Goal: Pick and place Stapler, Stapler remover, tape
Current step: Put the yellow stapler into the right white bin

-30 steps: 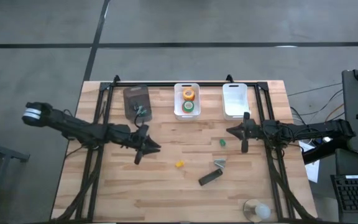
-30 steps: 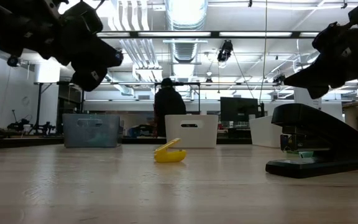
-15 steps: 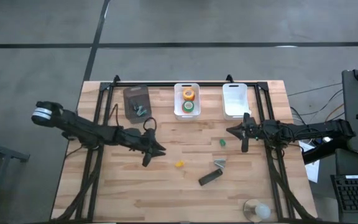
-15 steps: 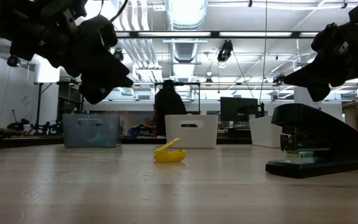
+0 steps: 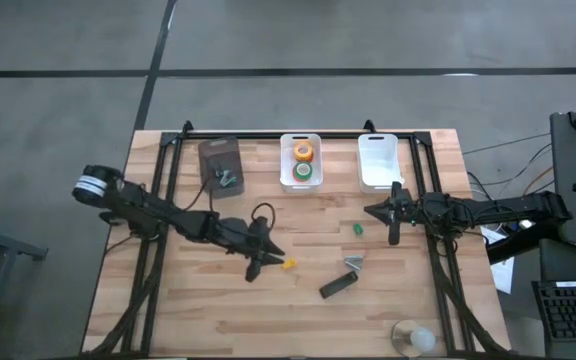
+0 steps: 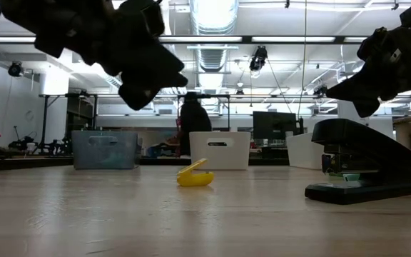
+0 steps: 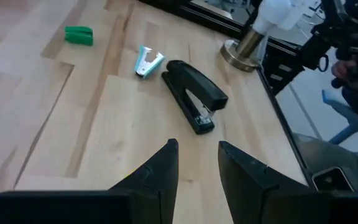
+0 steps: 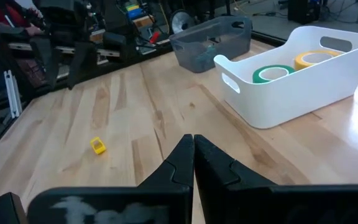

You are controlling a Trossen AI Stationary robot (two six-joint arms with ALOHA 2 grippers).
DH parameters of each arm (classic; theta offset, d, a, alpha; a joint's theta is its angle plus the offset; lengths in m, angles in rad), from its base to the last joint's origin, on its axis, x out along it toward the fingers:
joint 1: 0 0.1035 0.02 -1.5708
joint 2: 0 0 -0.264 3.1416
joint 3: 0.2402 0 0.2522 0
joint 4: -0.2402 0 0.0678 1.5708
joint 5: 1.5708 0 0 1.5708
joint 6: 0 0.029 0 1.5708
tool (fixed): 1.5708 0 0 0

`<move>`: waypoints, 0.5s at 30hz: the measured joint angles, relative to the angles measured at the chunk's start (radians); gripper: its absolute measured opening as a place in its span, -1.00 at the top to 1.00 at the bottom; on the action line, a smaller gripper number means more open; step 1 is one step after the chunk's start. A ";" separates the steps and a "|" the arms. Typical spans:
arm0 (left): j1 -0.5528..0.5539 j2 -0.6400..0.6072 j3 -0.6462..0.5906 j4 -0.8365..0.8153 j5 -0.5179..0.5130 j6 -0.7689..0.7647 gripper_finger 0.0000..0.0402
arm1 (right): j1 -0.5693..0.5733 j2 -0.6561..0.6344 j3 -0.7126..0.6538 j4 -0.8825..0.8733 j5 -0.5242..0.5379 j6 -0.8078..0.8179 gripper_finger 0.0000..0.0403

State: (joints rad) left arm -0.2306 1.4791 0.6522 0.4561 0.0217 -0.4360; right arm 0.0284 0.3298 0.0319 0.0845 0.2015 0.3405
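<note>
High view: the left end effector hangs over the middle of the worktop, just beside the small yellow piece. The stapler lies loose toward the near edge, right of centre, with the silvery staple remover touching or just beside its far end and a green piece farther back. The middle white bin at the far edge holds 2 tape rolls; the right white bin looks empty; the grey bin holds small items.

Low view: the yellow piece lies untouched, the left arm well above it.

Left wrist view: fingers narrowly parted, holding nothing; stapler and remover ahead.

Right wrist view: the right end effector is closed and empty, waiting near the right edge.

Progress: tape appears binned; stapler and remover are not yet picked. The next target is probably the yellow piece.
</note>
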 joint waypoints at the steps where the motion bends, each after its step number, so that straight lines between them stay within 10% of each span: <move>1: 0.000 0.012 0.011 -0.001 -0.002 0.000 0.43 | 0.000 0.000 0.000 0.000 0.000 0.000 0.96; 15: -0.031 0.115 0.041 -0.048 -0.117 -0.035 0.42 | 0.000 0.000 0.000 -0.011 -0.038 -0.008 0.96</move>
State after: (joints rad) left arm -0.2617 1.5944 0.6928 0.4081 -0.0953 -0.4709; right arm 0.0284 0.3298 0.0319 0.0739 0.1631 0.3321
